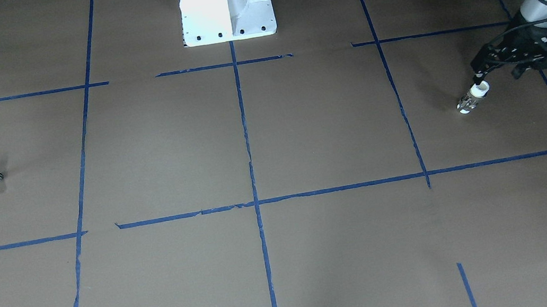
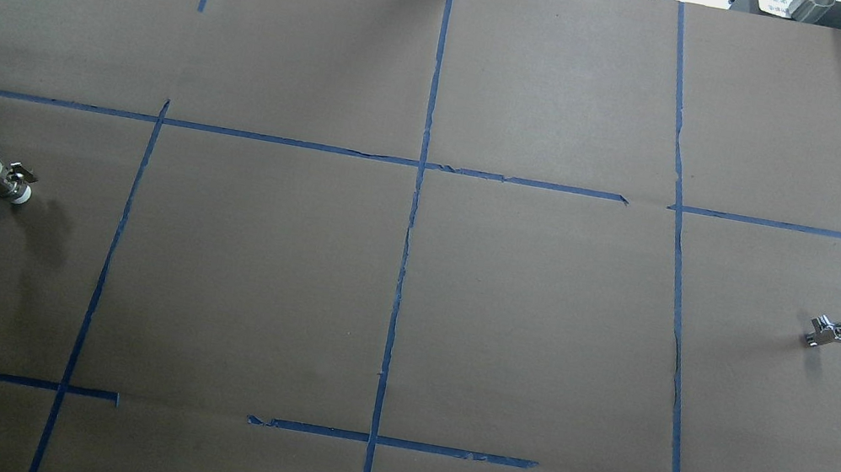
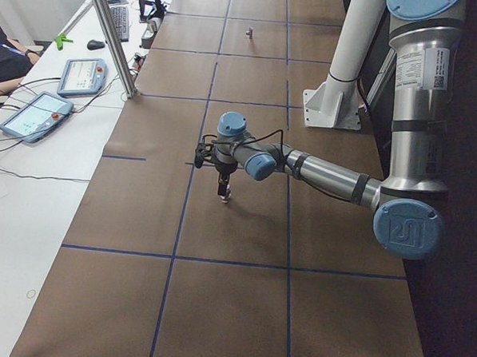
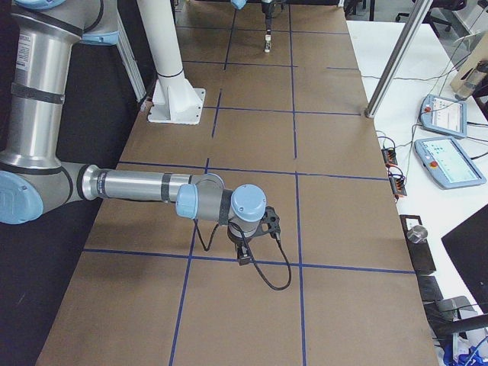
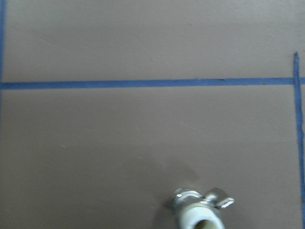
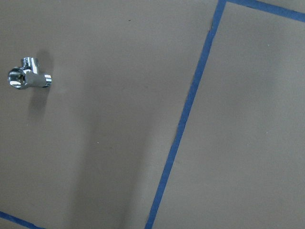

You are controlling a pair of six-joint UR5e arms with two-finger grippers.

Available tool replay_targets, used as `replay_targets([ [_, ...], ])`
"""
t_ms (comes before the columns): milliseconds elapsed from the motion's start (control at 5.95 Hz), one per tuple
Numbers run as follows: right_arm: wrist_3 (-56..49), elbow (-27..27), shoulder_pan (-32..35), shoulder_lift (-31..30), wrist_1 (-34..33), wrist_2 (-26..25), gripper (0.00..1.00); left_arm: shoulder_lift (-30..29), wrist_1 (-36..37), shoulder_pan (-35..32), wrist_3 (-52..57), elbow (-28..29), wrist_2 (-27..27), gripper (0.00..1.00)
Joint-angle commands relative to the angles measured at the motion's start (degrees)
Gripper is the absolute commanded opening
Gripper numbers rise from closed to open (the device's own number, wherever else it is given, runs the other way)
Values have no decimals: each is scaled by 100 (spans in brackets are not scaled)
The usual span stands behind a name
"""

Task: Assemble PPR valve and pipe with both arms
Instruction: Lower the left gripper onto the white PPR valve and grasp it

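Note:
My left gripper [image 1: 479,79] is open above the white end of a PPR valve [image 1: 472,99] with a chrome middle and a butterfly handle. The valve stands upright on the brown table at the robot's far left [image 2: 2,181]. The valve fills the bottom edge of the left wrist view [image 5: 200,214]. A small chrome tee-shaped fitting [image 2: 827,331] lies on the table at the robot's right and shows in the right wrist view [image 6: 28,78]. My right gripper [image 4: 244,255] hangs low over that area; I cannot tell whether it is open or shut.
The white pedestal [image 1: 226,5] stands at the robot's side of the table. Blue tape lines [image 2: 403,267] divide the brown paper cover into squares. Tablets [image 4: 444,162] and a metal pole [image 4: 396,61] are on the side bench beyond the table edge.

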Motion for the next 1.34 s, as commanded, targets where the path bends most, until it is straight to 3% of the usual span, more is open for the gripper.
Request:
replay_targets([
  [0, 7, -11, -9, 0, 0, 0, 100, -12, -75, 163, -122, 59, 114, 100],
  [168, -2, -20, -9, 0, 0, 0, 100, -29, -66, 207, -122, 76, 122, 95],
  [336, -2, -29, -9, 0, 0, 0, 100, -56, -66, 207, -131, 137, 122, 82],
  [504, -2, -29, -9, 0, 0, 0, 100, -64, -58, 207, -140, 164, 131, 55],
  [672, 6, -29, -9, 0, 0, 0, 100, -56, -40, 207, -140, 164, 131, 9],
  [840, 7, -29, -9, 9, 0, 9, 100, -65, -14, 207, -123, 164, 123, 0],
  [1176, 7, -20, -9, 9, 0, 9, 100, -73, 12, 190, -157, -2, 114, 0],
])
